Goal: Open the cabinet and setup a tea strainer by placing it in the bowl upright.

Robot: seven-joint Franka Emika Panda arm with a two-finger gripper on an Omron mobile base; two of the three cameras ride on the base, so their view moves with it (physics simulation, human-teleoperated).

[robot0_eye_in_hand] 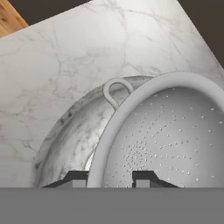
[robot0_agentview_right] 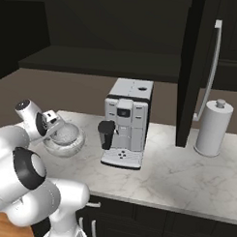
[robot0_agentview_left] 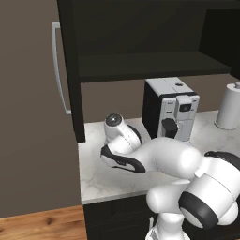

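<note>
Dark panelled doors of the cabinet (robot0_agentview_right: 192,70) are standing open above a pale marble counter (robot0_agentview_right: 186,176), with an empty shelf showing inside. On the counter, a white coffee machine (robot0_agentview_right: 126,121) is sitting near the middle and a paper towel roll (robot0_agentview_right: 213,127) is standing to its right. At the near left of the counter, the white arm is reaching down over the bowl (robot0_agentview_right: 64,140), a round, marble-patterned dish. Inside the bowl, the tea strainer (robot0_eye_in_hand: 166,131) is resting with its perforated silver basin facing up and its small loop handle lying against the bowl's rim. The gripper (robot0_eye_in_hand: 111,177) is hanging directly above, one finger on each side of the strainer's rim; whether the jaws are pinching the rim or just parting from it cannot be told. By the look of it, the placing step is at its end. The next move appears to call for spreading the fingers fully and lifting straight up, so the strainer is not tipped out of the bowl.
</note>
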